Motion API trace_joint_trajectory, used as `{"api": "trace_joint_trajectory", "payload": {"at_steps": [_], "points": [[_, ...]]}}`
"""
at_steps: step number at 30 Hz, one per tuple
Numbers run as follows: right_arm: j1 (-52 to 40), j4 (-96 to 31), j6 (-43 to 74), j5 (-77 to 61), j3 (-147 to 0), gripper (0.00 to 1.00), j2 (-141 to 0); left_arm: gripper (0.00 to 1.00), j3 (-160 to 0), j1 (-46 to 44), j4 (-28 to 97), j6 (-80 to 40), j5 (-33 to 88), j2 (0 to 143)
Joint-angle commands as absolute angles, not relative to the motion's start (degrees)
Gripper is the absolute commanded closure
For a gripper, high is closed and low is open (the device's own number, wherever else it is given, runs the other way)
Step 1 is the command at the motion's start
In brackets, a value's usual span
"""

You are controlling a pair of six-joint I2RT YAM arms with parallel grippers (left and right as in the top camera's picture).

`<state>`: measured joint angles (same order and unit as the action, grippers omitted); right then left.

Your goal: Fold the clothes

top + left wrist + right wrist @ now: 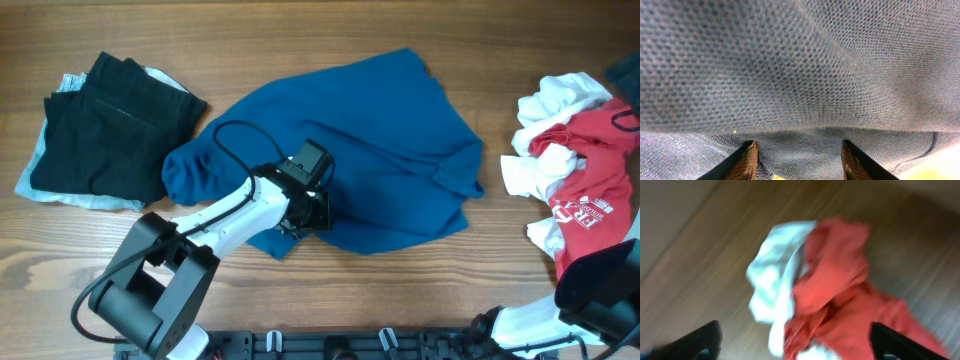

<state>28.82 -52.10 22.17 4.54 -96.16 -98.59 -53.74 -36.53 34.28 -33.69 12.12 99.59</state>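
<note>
Between the parted left fingers bulges the deep-blue garment; grip uncertain.

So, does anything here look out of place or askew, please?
The large deep-blue knit garment lies crumpled mid-table, and the red-and-white cloth garment is bunched at the right edge; the black garment on the left looks folded.

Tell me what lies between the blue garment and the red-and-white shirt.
Overhead view: just a narrow strip of bare table separates blue garment from shirt.
</note>
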Motion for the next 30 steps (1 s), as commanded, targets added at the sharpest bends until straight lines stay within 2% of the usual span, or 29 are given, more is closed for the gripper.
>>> {"api": "trace_joint_trajectory", "payload": {"at_steps": [1, 2, 3, 6, 7, 10, 12, 18, 21, 25, 29, 30], "points": [[26.59, -52.97, 10.02, -10.31, -91.79, 0.56, -99.13, 0.45, -50.63, -36.49, 36.25, -33.89, 11.11, 102.8], [25.32, -52.66, 8.93, -10.39, -89.54, 0.71, -99.33, 0.45, -50.63, -36.49, 36.23, -33.89, 11.09, 102.8], [24.18, -51.79, 8.03, -10.41, -87.26, 0.81, -99.63, 0.45, -50.63, -36.49, 36.23, -33.89, 11.09, 102.8], [21.87, -47.11, 6.48, -10.22, -81.23, 0.93, -101.32, 0.45, -50.63, -36.49, 36.25, -33.89, 11.11, 102.8], [20.84, -42.46, 6.15, -10.17, -77.45, 0.93, -104.05, 0.45, -50.63, -36.49, 36.25, -33.89, 11.11, 102.8], [20.86, -39.24, 6.37, -8.78, -76.03, 0.91, -108.49, 0.45, -50.63, -36.49, 36.25, -33.89, 11.11, 102.8], [21.04, -39.07, 11.05, 0.8, -76.03, 0.9, -112.03, 0.45, -50.63, -36.49, 36.27, -33.89, 11.16, 102.8], [26.83, -42.24, 23.24, 18.02, -76.18, 0.88, -113.21, 0.45, -50.63, -36.49, 36.27, -33.89, 12.4, 102.8], [33.17, -45.12, 28.12, 18.35, -77.78, 0.86, -111.33, 0.44, -50.63, -36.49, 36.25, -33.89, 12.4, 102.8], [39.55, -46.33, 28.95, 13.61, -80.07, 0.85, -108.09, 0.43, -50.63, -36.49, 36.25, -33.89, 12.4, 102.8], [41.98, -47.97, 31.68, 13.96, -82.32, 0.83, -104.62, 0.42, -50.63, -36.49, 36.29, -33.87, 12.43, 102.8], [41.93, -47.53, 30.65, 9.8, -83.26, 0.83, -103.39, 0.42, -50.63, -36.49, 36.29, -33.87, 12.4, 102.8]]}}
